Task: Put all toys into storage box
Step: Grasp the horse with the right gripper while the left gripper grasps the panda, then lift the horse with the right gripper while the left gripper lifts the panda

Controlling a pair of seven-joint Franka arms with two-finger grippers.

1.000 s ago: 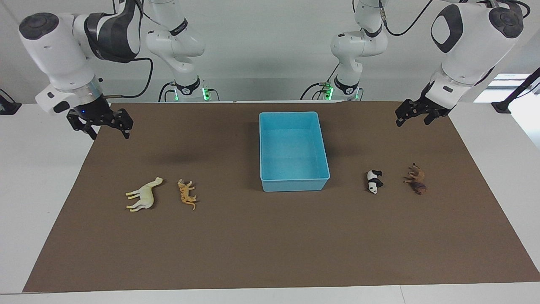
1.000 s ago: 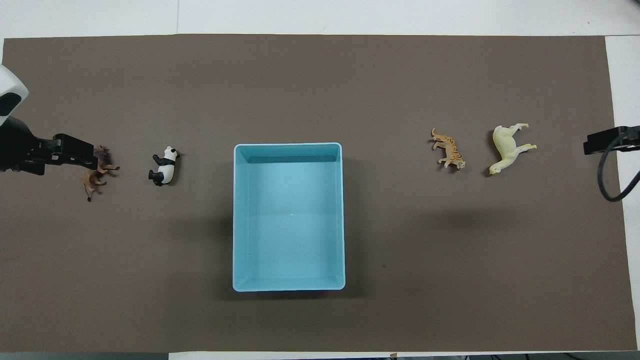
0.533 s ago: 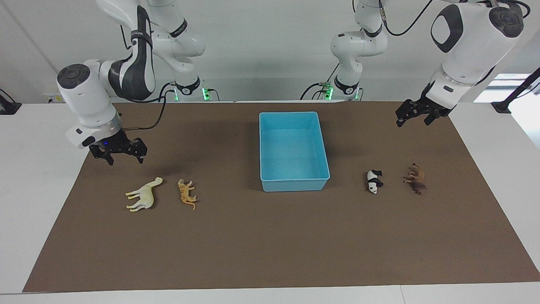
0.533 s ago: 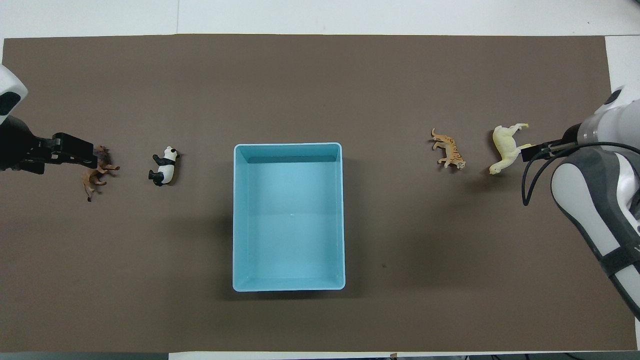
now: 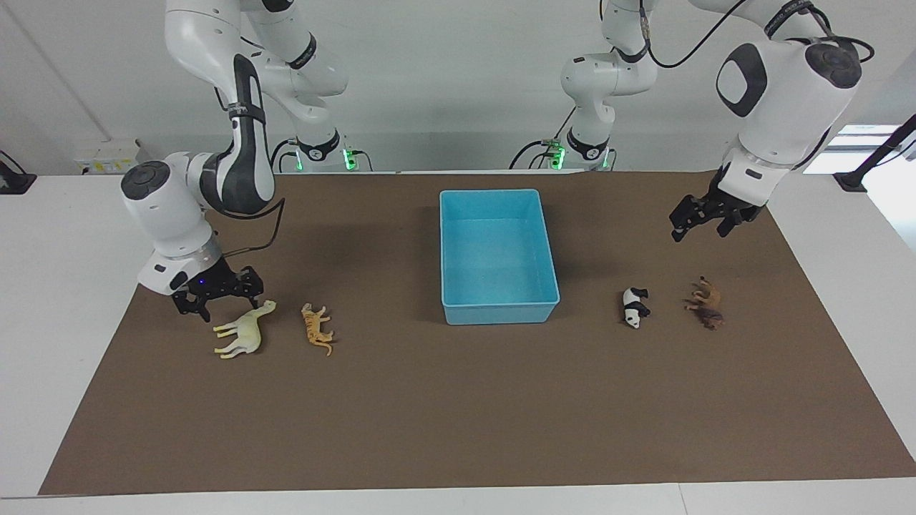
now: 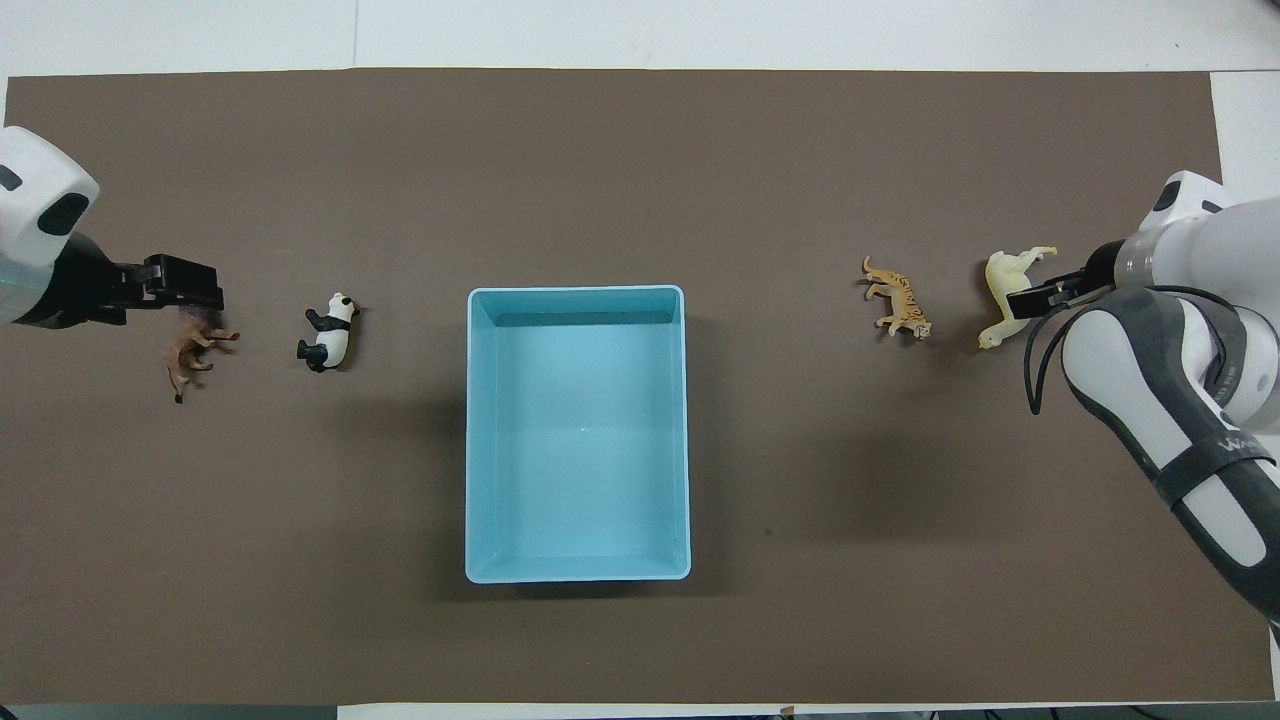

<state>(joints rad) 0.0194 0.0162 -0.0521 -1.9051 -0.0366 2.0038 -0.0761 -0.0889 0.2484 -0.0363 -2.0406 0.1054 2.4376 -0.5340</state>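
Light blue rectangular plastic storage box [image 5: 499,252] with low walls sits at the middle of a brown mat [image 5: 458,415] on the white desk [image 5: 57,243], holding none of the figurines.

Toward the right arm's end of the desk: cream long-necked plastic animal figurine [image 5: 243,330] lying on its side on the mat, orange striped plastic tiger figurine [image 5: 316,327] just beside it on the box's side, the two apart.

Toward the left arm's end: black-and-white plastic panda figurine [image 5: 634,307] and brown plastic lion figurine [image 5: 706,304], both on their sides, near each other without touching, the panda closer to the box.

Right gripper [image 5: 217,295] low over the mat, right at the cream figurine's back and neck, jaws spread; contact with the toy cannot be told. In the overhead view, tip of right gripper [image 6: 1040,298] overlaps the cream figurine [image 6: 1008,295].

Left gripper [image 5: 703,219] up in the air above the mat, roughly over the head end of the lion, jaws spread, pinching nothing. From overhead, left gripper [image 6: 182,294] covers part of the lion [image 6: 190,352].
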